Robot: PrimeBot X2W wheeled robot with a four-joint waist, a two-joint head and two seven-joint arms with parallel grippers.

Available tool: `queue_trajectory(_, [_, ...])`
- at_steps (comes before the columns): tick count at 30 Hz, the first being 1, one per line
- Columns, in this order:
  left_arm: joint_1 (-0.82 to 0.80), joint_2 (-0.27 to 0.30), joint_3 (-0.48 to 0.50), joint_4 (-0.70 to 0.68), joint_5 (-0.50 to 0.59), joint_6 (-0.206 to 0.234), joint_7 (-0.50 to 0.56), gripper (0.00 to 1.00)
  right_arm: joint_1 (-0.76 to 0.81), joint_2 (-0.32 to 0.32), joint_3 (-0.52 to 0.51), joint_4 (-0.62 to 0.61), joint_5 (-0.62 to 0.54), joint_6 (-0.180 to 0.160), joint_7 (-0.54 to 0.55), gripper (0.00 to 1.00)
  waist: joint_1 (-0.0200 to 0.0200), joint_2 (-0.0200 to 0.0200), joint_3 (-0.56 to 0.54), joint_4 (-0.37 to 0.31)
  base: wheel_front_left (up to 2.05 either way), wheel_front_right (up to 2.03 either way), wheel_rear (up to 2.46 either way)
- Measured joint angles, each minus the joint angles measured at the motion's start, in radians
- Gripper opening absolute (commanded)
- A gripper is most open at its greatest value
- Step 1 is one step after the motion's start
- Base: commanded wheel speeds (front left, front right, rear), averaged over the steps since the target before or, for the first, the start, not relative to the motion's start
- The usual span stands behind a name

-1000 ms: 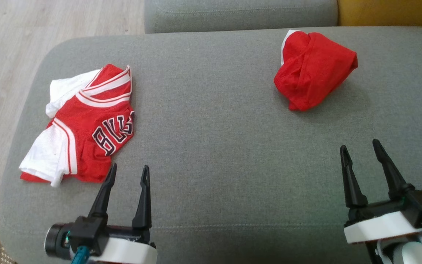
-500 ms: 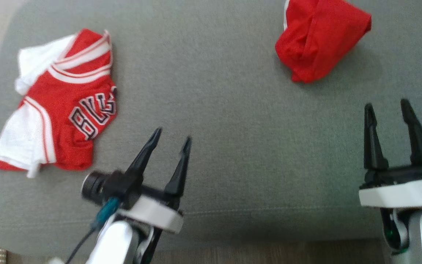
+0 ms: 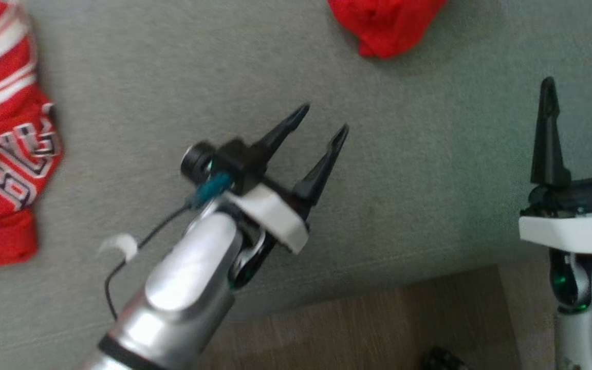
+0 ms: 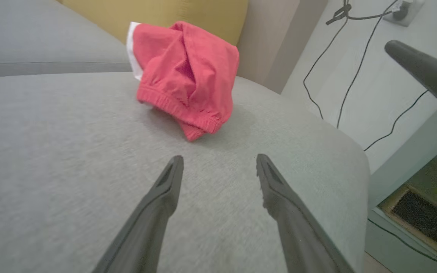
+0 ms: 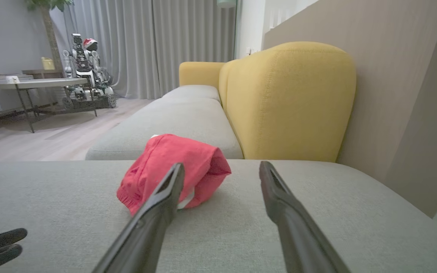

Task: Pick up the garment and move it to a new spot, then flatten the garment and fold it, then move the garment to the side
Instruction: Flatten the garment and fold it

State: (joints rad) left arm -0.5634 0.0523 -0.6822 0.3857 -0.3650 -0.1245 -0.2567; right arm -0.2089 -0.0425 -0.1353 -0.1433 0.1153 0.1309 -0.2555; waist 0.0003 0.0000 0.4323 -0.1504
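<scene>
OK, both grippers are empty and hang over the seat (image 3: 172, 77), a grey sofa cushion.

Left gripper (image 3: 324, 118): fingers spread wide, nothing between them. It sits over the middle of the seat, not far in from the front edge, angled toward the back-right. In its own wrist view the shorts lie straight ahead of the tips, apart from them, with bare grey fabric between.

Right gripper (image 3: 577, 78): fingers also fully apart, holding nothing. It's over the right end of the seat near the front edge, pointing at the back. From its wrist camera one finger overlaps the shorts in the picture, but I can't tell any contact; it looks like the finger is just in front.

Shorts (image 3: 383, 25): red, a white strip showing, crumpled in a lump with the elastic waistband toward the front. They rest on the seat toward its back-right part, near the yellow backrest (image 5: 286, 102), not touching either gripper.

Jersey (image 3: 3, 154): red and white with lettering, lying bunched at the seat's left edge, well apart from the shorts and from both grippers.

Wood floor (image 3: 378, 329) shows below the seat's front edge, between the two arms. Head view is motion-blurred, so fine detail on the jersey is soft.
</scene>
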Motion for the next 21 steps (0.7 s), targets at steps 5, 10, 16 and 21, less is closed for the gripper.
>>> queue_trajectory(5, [-0.128,-0.001,-0.062,0.053,-0.054,0.0,0.0,1.0,-0.029,0.0,-0.004,-0.014,0.02,0.0,0.0,1.0,0.0,0.0,0.078,-0.05,0.0,0.0,0.0])
queue_trajectory(10, [-0.222,-0.002,-0.093,0.138,-0.081,0.001,-0.001,1.0,-0.038,0.0,-0.002,-0.019,0.03,0.0,0.0,1.0,-0.0002,0.0,0.139,-0.088,0.0,0.0,0.0])
queue_trajectory(16, [-0.372,-0.012,-0.157,0.205,-0.154,0.021,-0.005,1.0,-0.073,0.0,0.013,-0.026,0.042,0.0,0.0,1.0,-0.0002,0.0001,0.19,-0.12,0.0,0.0,0.0])
queue_trajectory(21, [-0.474,-0.023,-0.224,0.295,-0.205,0.086,-0.007,1.0,-0.091,0.0,0.023,-0.028,0.052,0.0,0.0,1.0,-0.0003,0.0001,0.215,-0.144,0.0,0.0,0.0])
